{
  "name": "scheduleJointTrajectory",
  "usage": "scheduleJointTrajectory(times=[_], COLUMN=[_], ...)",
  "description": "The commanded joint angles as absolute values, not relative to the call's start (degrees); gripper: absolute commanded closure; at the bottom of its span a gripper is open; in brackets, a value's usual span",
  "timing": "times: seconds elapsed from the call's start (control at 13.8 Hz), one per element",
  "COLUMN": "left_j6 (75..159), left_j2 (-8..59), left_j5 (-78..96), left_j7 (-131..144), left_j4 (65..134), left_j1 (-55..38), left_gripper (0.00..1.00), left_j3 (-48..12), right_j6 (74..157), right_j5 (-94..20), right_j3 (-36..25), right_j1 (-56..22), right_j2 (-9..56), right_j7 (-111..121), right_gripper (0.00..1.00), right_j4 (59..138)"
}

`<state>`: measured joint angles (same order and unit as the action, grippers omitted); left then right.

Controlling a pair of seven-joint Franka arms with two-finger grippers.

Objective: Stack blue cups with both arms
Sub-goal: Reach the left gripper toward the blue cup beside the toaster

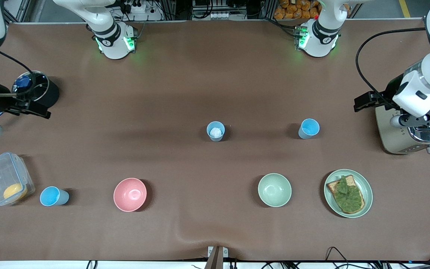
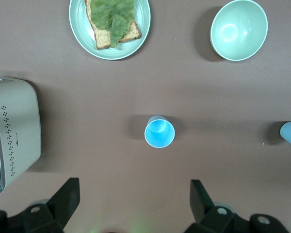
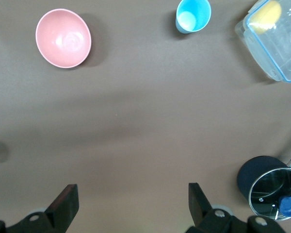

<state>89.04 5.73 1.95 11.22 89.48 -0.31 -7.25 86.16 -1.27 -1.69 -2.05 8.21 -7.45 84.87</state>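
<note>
Start at your left gripper (image 2: 131, 204): its fingers (image 2: 65, 199) are spread wide with nothing between them, and it hangs high over the toaster (image 1: 413, 136) end of the table. From the left wrist view, one blue cup (image 2: 159, 132) stands upright on the cloth ahead of the open fingers and nearly centred on the gap between them, mouth up, so its long axis is vertical and a straight descent looks like the natural approach. That same cup (image 1: 308, 128) is the one closest to this arm. The middle cup (image 1: 215, 131), which has something white inside, sits well apart from it toward the right arm's end and shows only at the edge of the left wrist view. Your right gripper (image 3: 131, 204) is likewise released and empty, waiting over the dark lidded pot (image 1: 36, 89). The third cup (image 3: 193, 15) lies well ahead of its fingers (image 3: 64, 201), off the gap's centre line toward the clear box (image 3: 274, 39), also upright. The pink bowl (image 1: 130, 194) and green bowl (image 1: 274, 189) are not your targets. Judging by position, each arm has one cup plainly on its own side; nothing is stacked yet.
</note>
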Motion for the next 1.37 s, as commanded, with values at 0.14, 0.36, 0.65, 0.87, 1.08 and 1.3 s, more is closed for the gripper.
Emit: scheduleJointTrajectory(times=[0.14, 0.36, 0.65, 0.87, 1.08, 1.3], left_j6=[91.48, 92.55, 94.56, 100.96, 113.61, 120.57], left_j2=[5.54, 5.36, 10.09, 13.61, 13.62, 13.97], left_j5=[-3.86, -2.99, -3.08, -3.69, -3.87, -5.98], left_j7=[10.02, 9.67, 11.59, 11.17, 10.20, 9.32], left_j4=[89.99, 95.10, 95.45, 98.07, 108.52, 114.59], left_j1=[-0.70, -0.44, -3.95, -5.09, -4.40, -4.31], left_gripper=[0.00, 0.00, 0.00, 0.00, 0.00, 0.00], left_j3=[-7.82, -7.91, -7.82, -7.82, -7.74, -7.82], right_j6=[87.27, 90.87, 93.08, 92.99, 93.16, 96.30], right_j5=[-1.49, -1.49, -1.49, -1.49, -1.49, -1.41], right_j3=[-1.32, -1.23, -1.32, -1.32, -1.41, -1.49], right_j1=[-2.20, -3.34, -2.99, -2.99, -2.81, -2.90], right_j2=[6.50, 5.11, 2.90, 2.81, 2.81, 0.81], right_j7=[-6.06, -6.06, -6.06, -6.06, -6.06, -6.06], right_gripper=[0.00, 0.00, 0.00, 0.00, 0.00, 0.00], right_j4=[86.75, 89.72, 93.08, 93.25, 93.25, 96.39])
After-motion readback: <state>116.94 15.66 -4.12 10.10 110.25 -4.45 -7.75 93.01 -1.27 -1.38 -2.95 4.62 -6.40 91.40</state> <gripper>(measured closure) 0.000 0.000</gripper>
